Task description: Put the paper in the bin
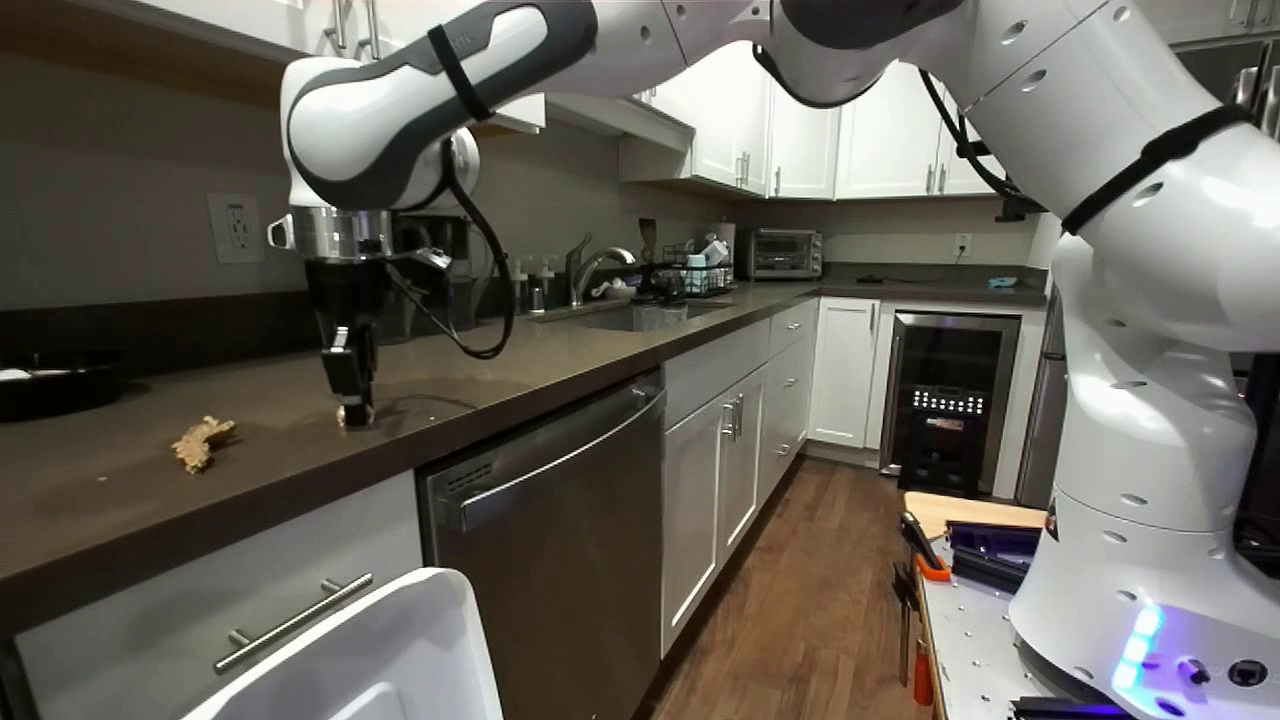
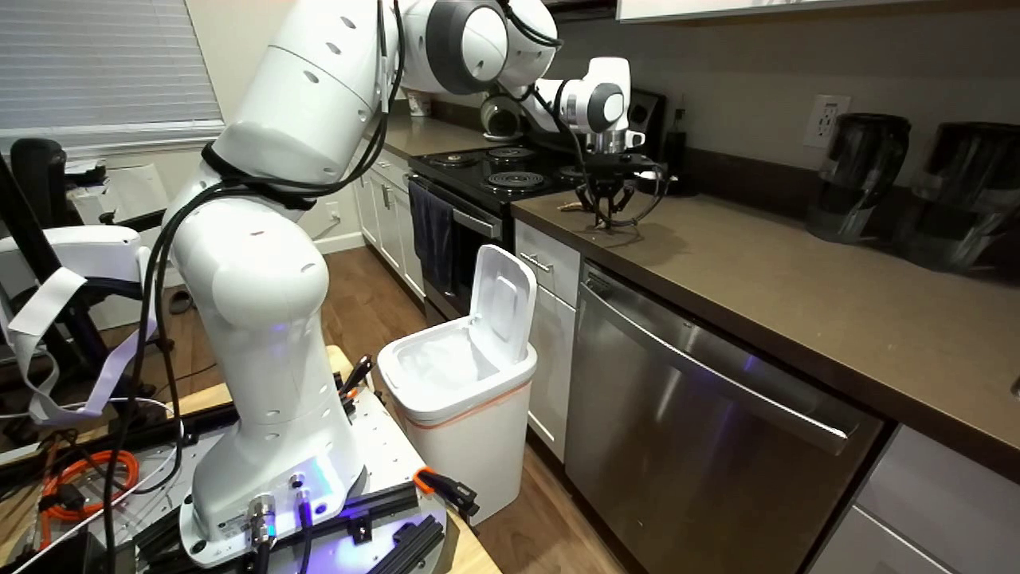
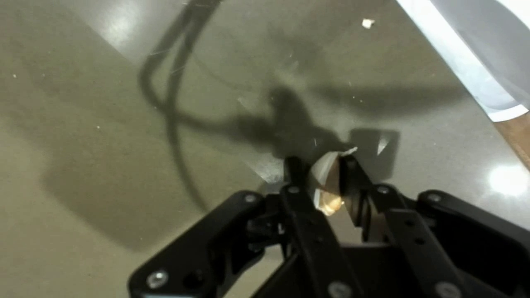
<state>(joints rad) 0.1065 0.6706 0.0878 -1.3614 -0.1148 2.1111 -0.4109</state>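
My gripper (image 1: pixel 355 408) points down at the counter, with its fingertips at or just above the surface. In the wrist view the fingers (image 3: pixel 323 169) are close together, with a small crumpled white and brown paper (image 3: pixel 327 176) filling the gap between them. A bit of this paper shows at the fingertips in an exterior view (image 1: pixel 343 416). A second crumpled tan piece (image 1: pixel 203 443) lies on the counter beside the gripper; it also shows in an exterior view (image 2: pixel 572 206). The white bin (image 2: pixel 478 446) stands on the floor against the cabinets, lid (image 2: pixel 504 303) raised. Its edge shows in the wrist view (image 3: pixel 459 58).
The brown counter (image 2: pixel 765 271) runs above the dishwasher (image 2: pixel 677 399). A stove (image 2: pixel 510 179) and a black pan (image 1: pixel 60 385) are beyond the tan piece. Glass pitchers (image 2: pixel 861 175) stand by the wall. A white crumb (image 3: pixel 367 23) lies near the counter edge.
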